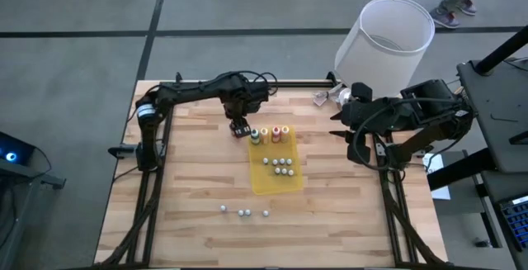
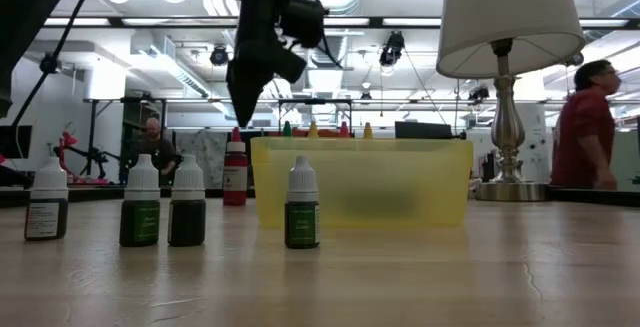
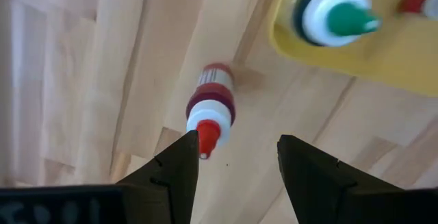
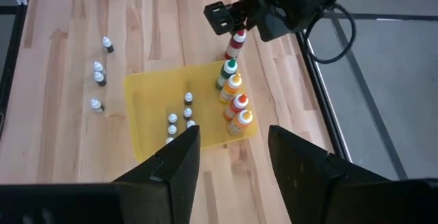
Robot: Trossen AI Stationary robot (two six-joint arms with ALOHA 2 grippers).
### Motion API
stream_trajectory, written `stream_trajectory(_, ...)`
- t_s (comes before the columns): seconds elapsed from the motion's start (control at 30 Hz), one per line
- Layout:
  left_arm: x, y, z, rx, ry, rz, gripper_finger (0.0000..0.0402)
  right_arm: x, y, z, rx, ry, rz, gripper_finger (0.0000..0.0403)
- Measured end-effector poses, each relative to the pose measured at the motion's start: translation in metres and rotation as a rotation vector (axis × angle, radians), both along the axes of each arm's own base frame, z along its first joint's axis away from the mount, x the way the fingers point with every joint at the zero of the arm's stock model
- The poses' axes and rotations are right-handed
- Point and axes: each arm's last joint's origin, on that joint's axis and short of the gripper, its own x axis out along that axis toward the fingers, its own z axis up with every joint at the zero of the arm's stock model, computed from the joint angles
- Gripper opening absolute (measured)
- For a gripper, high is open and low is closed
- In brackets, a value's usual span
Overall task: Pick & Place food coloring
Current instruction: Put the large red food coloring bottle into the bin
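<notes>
Four small white-capped dark bottles (image 2: pixel 140 202) stand closest to the low camera, on the counter's near part. Food coloring: red-tipped bottle (image 3: pixel 211 107) upright on bare counter (image 1: pixel 190 196), just beside yellow tray's (image 1: pixel 276 185) far-left corner; green, orange, red, yellow ones (image 4: pixel 235 95) lined along tray's far edge. Left pincer (image 3: pixel 236 157) hovers over red-tipped bottle, fingers apart, not gripping. Right pincer (image 4: pixel 233 159) fingers apart, empty, parked near right edge. Lamp (image 2: pixel 510 77) at far right corner.
</notes>
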Motion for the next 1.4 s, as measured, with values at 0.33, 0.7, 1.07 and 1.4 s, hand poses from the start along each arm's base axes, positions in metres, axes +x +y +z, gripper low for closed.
stream_trajectory(0.33,-0.005,0.009,-0.027,-0.007,0.024,0.031,0.0170,0.002,0.001,-0.005,0.007,0.016,-0.013,0.0167)
stream_trajectory(0.7,-0.006,0.013,-0.029,-0.008,0.013,0.053,0.0170,0.005,0.002,-0.010,0.003,0.041,-0.017,0.0167)
stream_trajectory(1.07,-0.010,0.018,-0.026,-0.004,0.018,0.062,0.0170,0.005,0.001,-0.010,0.004,0.040,-0.019,0.0167)
stream_trajectory(1.4,-0.012,0.023,-0.035,0.003,0.013,0.080,0.0170,0.005,0.001,-0.010,0.004,0.040,-0.019,0.0167)
